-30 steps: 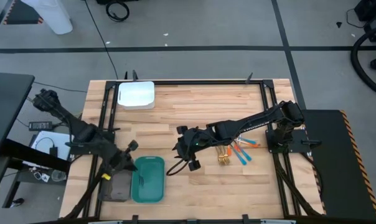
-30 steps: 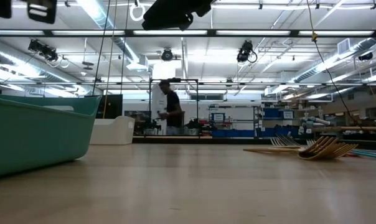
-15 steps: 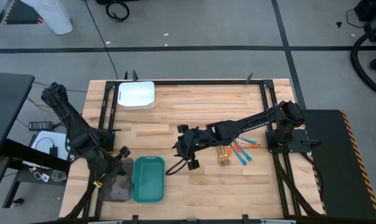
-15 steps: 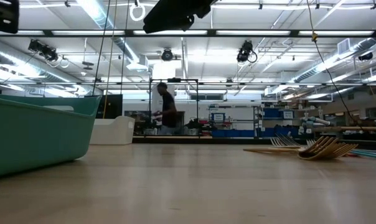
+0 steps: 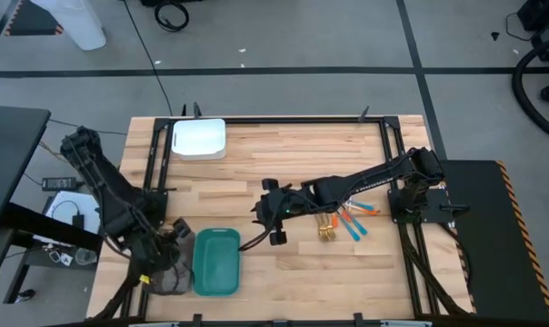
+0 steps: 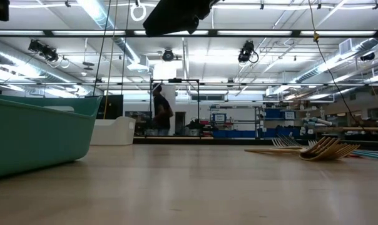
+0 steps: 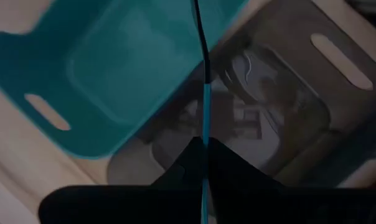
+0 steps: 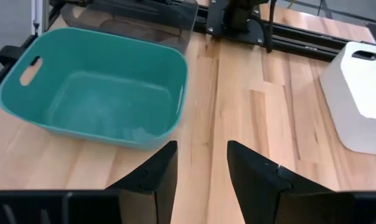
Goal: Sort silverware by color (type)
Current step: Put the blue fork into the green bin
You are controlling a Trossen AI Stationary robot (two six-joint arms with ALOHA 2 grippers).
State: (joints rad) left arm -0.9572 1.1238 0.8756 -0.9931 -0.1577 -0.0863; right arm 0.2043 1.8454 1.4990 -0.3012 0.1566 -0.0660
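Observation:
My left gripper [image 5: 171, 240] hangs over the grey tray [image 5: 170, 275] at the table's near left and is shut on a slim teal-blue piece of silverware [image 7: 206, 118], which shows edge-on. Next to the grey tray stands the teal tray [image 5: 216, 262]. My right gripper [image 5: 274, 221] hovers open above the table's middle, with nothing between its fingers [image 8: 202, 167]. Right of it, gold, teal-blue and orange silverware [image 5: 340, 221] lies in a loose pile on the wood. My left gripper pinches the teal-blue piece between its two fingertips, at one end of it [image 7: 205, 163]. The fingers come from above, slanting down. The piece sticks out past the fingertips along their line, over the grey tray [image 7: 281, 106]; whether its far end touches the tray I cannot tell.
A white tray [image 5: 199, 139] stands at the far left of the table. Black frame rails [image 5: 274, 119] run along the table's edges. Bare wood lies between the teal tray and the silverware pile. A person [image 6: 159, 112] walks in the room far behind.
My left gripper has moved from the teal tray's left rim toward the table's near left corner, over the grey tray, and has tipped further downward, still shut on the teal-blue piece. The person in the room behind has walked leftward.

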